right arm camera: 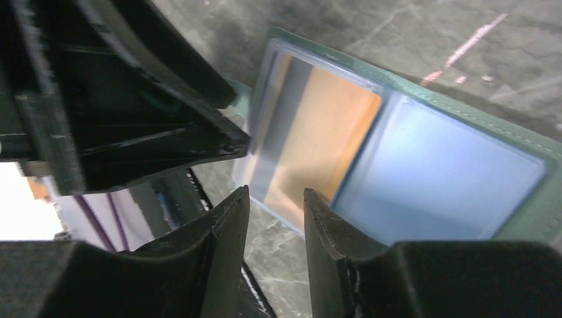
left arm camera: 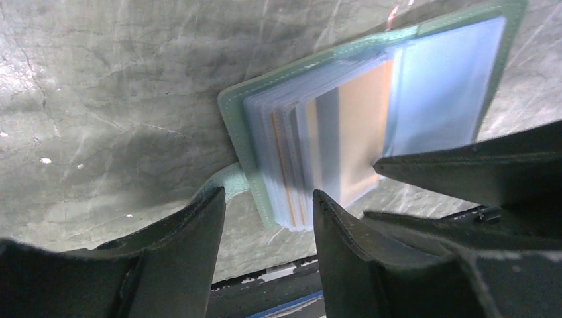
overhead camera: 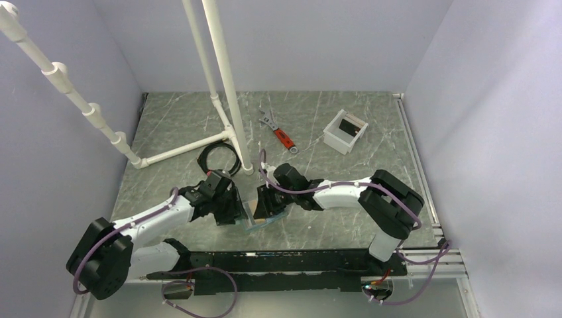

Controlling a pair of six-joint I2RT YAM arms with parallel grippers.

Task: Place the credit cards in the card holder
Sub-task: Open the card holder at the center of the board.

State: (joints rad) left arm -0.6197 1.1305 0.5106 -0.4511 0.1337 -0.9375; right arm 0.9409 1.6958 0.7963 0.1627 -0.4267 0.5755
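The card holder [overhead camera: 264, 217] lies open on the table between both grippers, its grey-green rim [left arm camera: 233, 126] around fanned clear sleeves. A tan-brown credit card [left arm camera: 361, 129] sits in a sleeve, and a light blue credit card [left arm camera: 441, 83] lies on the far face. Both also show in the right wrist view: the tan-brown card [right arm camera: 325, 142], the blue card [right arm camera: 437, 175] and the holder's rim [right arm camera: 464, 109]. My left gripper [left arm camera: 268, 205] is open and straddles the holder's near corner. My right gripper [right arm camera: 274, 199] is open and empty at the tan-brown card's edge. The two grippers nearly touch.
A white square tub [overhead camera: 346, 131] stands at the back right. A red-handled wrench [overhead camera: 278, 131] lies behind the arms. A black cable coil [overhead camera: 217, 158] and a white pipe frame [overhead camera: 225, 86] stand at the back left. A black rail [overhead camera: 291, 262] runs along the near edge.
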